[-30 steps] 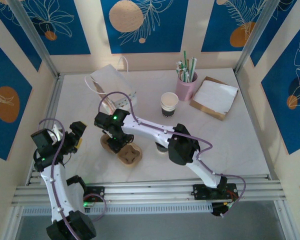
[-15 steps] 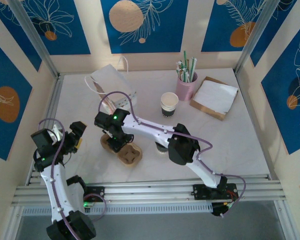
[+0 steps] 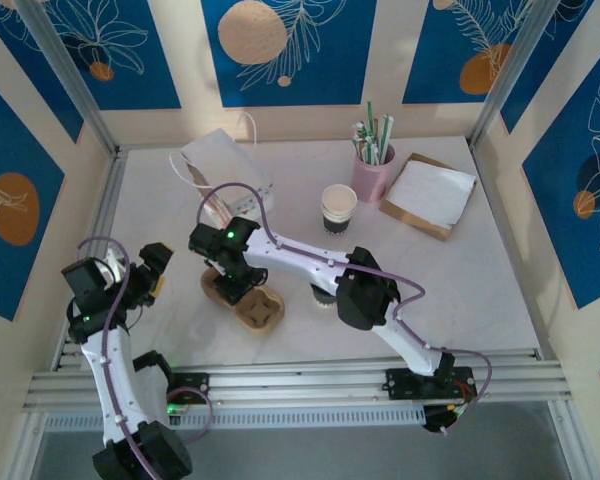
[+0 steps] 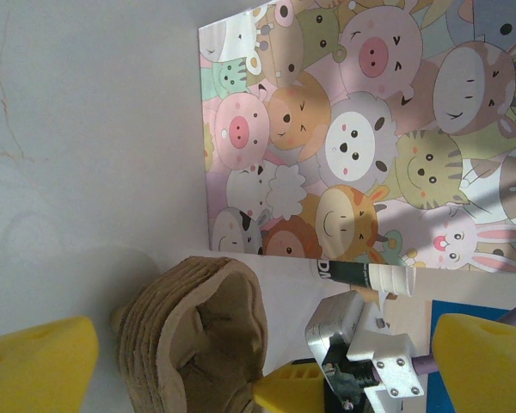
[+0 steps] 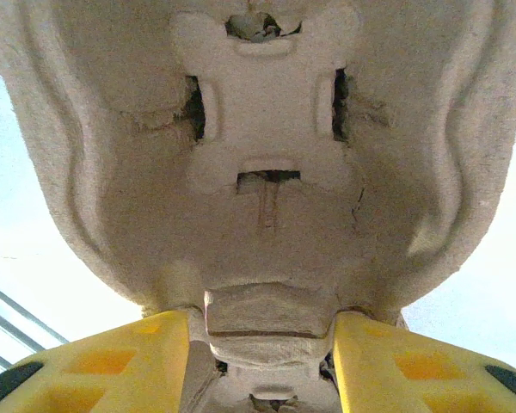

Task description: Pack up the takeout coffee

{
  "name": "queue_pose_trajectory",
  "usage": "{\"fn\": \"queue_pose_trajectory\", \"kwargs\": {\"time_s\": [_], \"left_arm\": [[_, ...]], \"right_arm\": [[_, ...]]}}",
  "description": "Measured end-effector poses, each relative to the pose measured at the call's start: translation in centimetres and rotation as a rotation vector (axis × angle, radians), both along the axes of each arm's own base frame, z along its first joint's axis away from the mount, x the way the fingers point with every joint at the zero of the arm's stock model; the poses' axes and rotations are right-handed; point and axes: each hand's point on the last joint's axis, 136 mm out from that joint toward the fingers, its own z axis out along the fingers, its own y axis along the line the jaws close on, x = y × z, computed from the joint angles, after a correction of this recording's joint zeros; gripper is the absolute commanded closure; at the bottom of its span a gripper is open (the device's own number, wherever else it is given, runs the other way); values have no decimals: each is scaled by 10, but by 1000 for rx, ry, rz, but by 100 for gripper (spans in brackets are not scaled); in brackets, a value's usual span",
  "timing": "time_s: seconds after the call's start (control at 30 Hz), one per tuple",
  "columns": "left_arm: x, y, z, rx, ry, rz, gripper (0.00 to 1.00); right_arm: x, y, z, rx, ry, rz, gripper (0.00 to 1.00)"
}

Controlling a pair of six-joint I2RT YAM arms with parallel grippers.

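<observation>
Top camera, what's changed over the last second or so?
Nothing visibly moved. The right tool stays down on the pulp cup carrier, its fingers set against the carrier's centre ridge. The left tool stays open near the table's left edge. The lidded cup, the cup stack and the paper bag are where they were.

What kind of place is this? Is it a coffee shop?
Probably a pretend takeout coffee counter inside a test booth, not a real shop. Clues: stacked paper cups, a pink cup of straws, a tray of napkins and a cardboard cup carrier.
</observation>
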Motion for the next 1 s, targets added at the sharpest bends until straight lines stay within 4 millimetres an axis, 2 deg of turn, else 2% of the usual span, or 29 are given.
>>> {"fn": "queue_pose_trajectory", "kwargs": {"time_s": [0.17, 0.43, 0.73, 1.0], "left_arm": [[0, 0, 0, 0, 0, 0, 0], [0, 0, 0, 0, 0, 0, 0], [0, 0, 0, 0, 0, 0, 0], [0, 0, 0, 0, 0, 0, 0]], "right_arm": [[0, 0, 0, 0, 0, 0, 48], [0, 0, 0, 0, 0, 0, 52], [0, -1, -8, -16, 6, 0, 50], [0, -1, -9, -18, 8, 0, 53]]}}
